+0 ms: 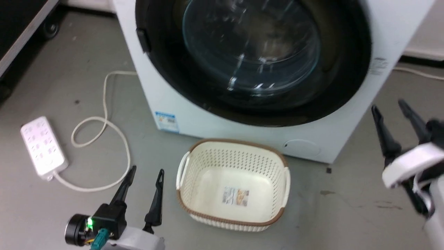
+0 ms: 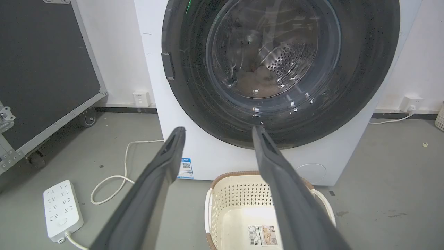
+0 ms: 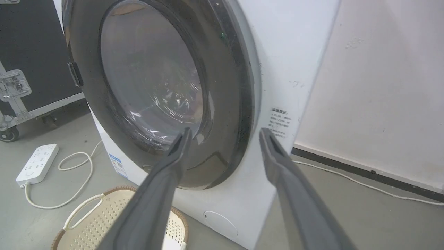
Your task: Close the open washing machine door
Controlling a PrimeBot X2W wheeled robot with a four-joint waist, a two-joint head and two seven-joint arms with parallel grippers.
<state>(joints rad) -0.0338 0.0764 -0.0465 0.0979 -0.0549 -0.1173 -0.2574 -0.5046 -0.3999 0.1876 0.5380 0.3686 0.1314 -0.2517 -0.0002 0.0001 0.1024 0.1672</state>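
The washing machine door (image 1: 166, 69), glossy black with a bulging glass bowl, lies flat against the front of the white washing machine (image 1: 208, 121). From the side, the door (image 3: 225, 104) sits flush on the washer (image 3: 288, 52), with no gap showing. Through the glass of the door (image 2: 194, 97) I see the steel drum and some cloth. My left gripper (image 1: 147, 171) is open low over the floor, left of the basket and apart from the door. My right gripper (image 1: 388, 105) is open at the washer's right side, holding nothing. Both stand off the door: left gripper (image 2: 218, 129), right gripper (image 3: 226, 130).
A cream laundry basket (image 1: 194, 146) stands on the floor right before the washer. A white power strip (image 1: 41, 147) and its looping cable (image 1: 104, 121) lie to the left. A black wheeled case (image 2: 41, 69) stands at the far left. A wall (image 3: 381, 86) rises to the right.
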